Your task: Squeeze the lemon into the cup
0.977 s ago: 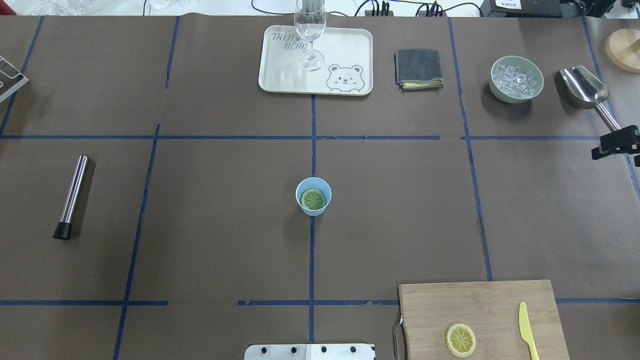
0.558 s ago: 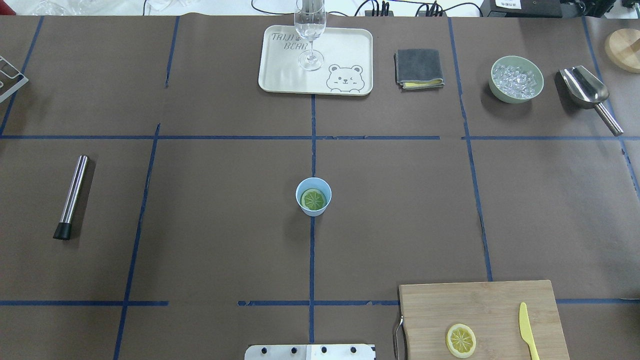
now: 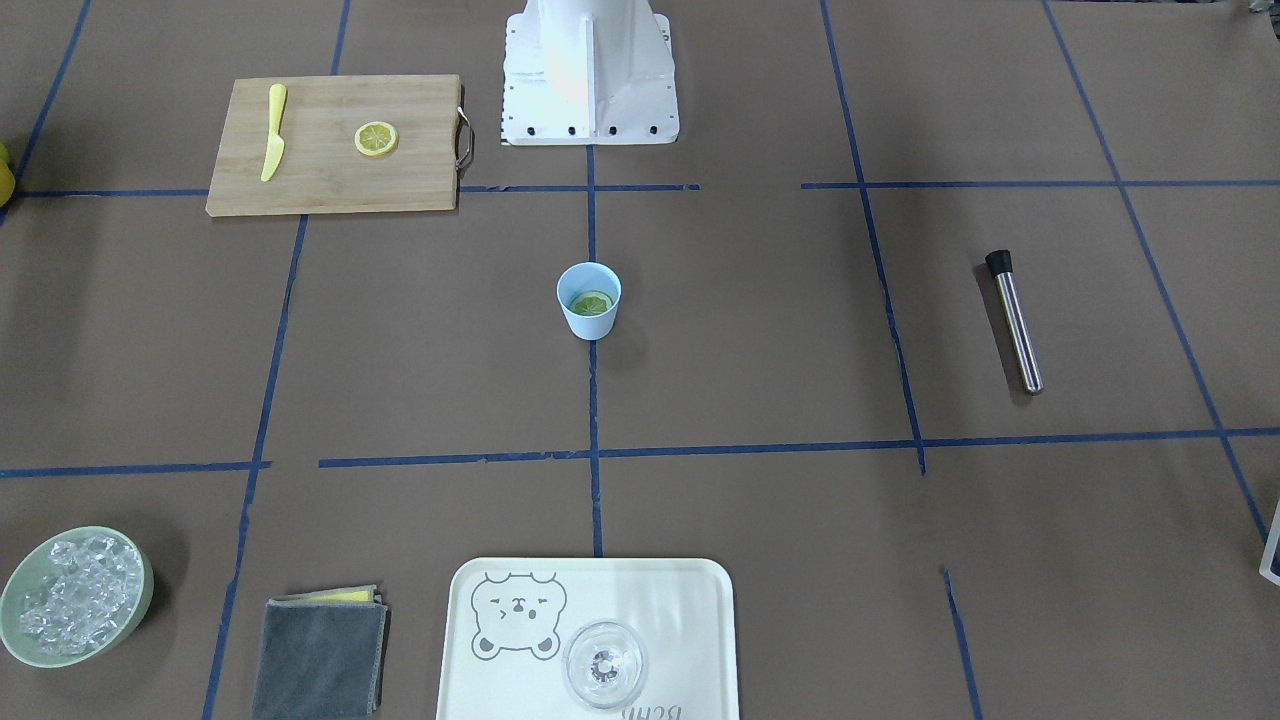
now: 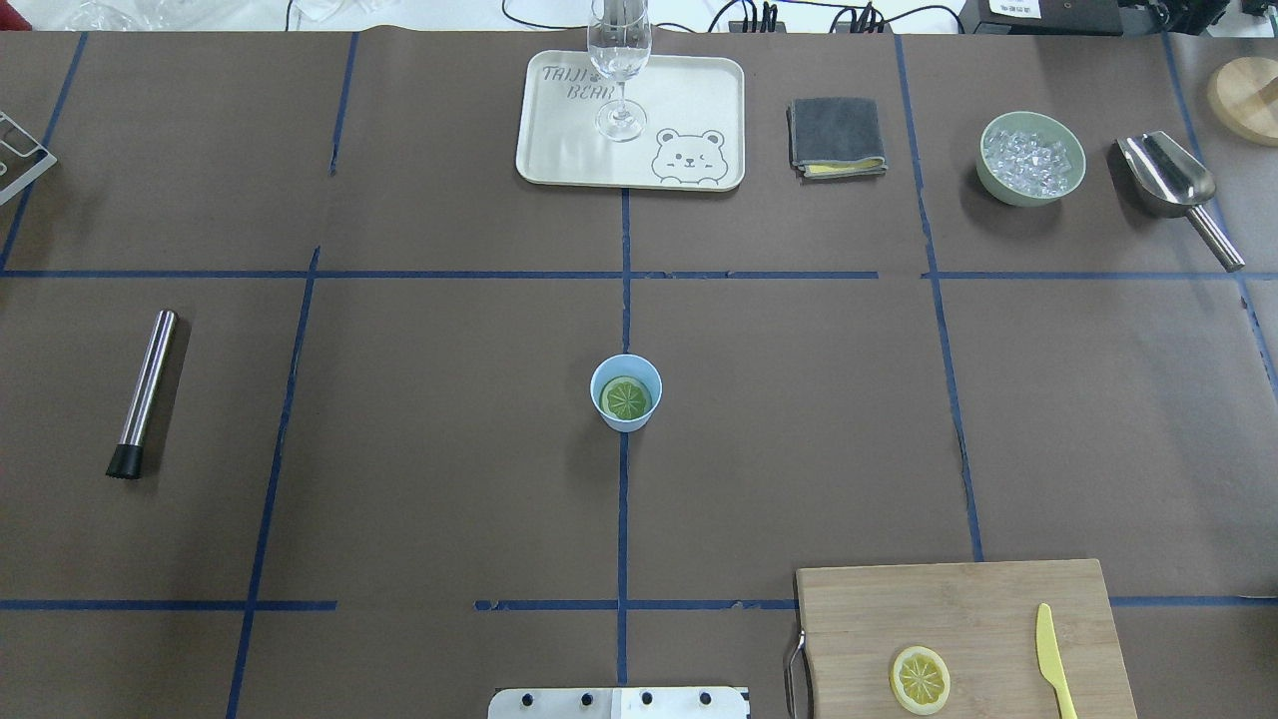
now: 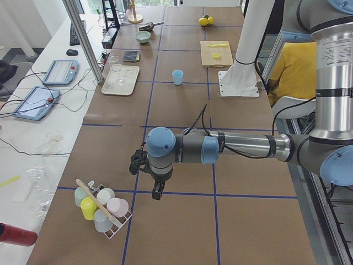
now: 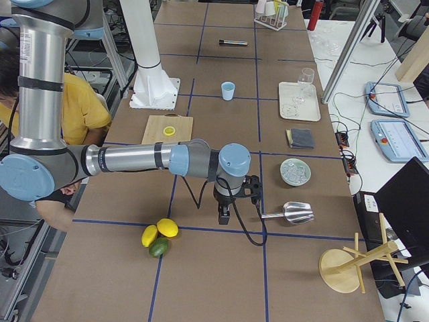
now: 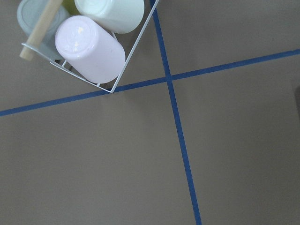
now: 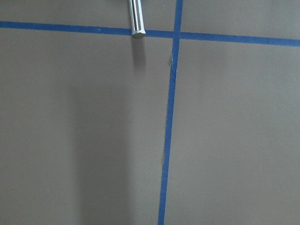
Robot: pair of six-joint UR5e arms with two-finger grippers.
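The light-blue cup [image 4: 626, 414] stands upright at the table's centre, also in the front-facing view [image 3: 589, 315]. One lime slice [image 4: 626, 398] lies flat inside it and looks greenish there. A lemon slice [image 4: 920, 679] lies on the wooden cutting board [image 4: 958, 599]. My left gripper [image 5: 157, 193] shows only in the exterior left view, far from the cup, by a rack of cups; I cannot tell whether it is open or shut. My right gripper [image 6: 223, 216] shows only in the exterior right view, next to the scoop's handle; I cannot tell its state either.
A yellow knife [image 4: 1050, 654] lies on the board. At the far side are a tray [image 4: 559, 150] with a glass [image 4: 620, 60], a grey cloth [image 4: 837, 135], a bowl of ice [image 4: 1031, 158] and a metal scoop [image 4: 1168, 180]. A steel muddler [image 4: 145, 389] lies on the left.
The right gripper, seen at the overhead view's right edge over the scoop's handle a second ago, has moved out of that view. Cup and fruit slices have not moved.
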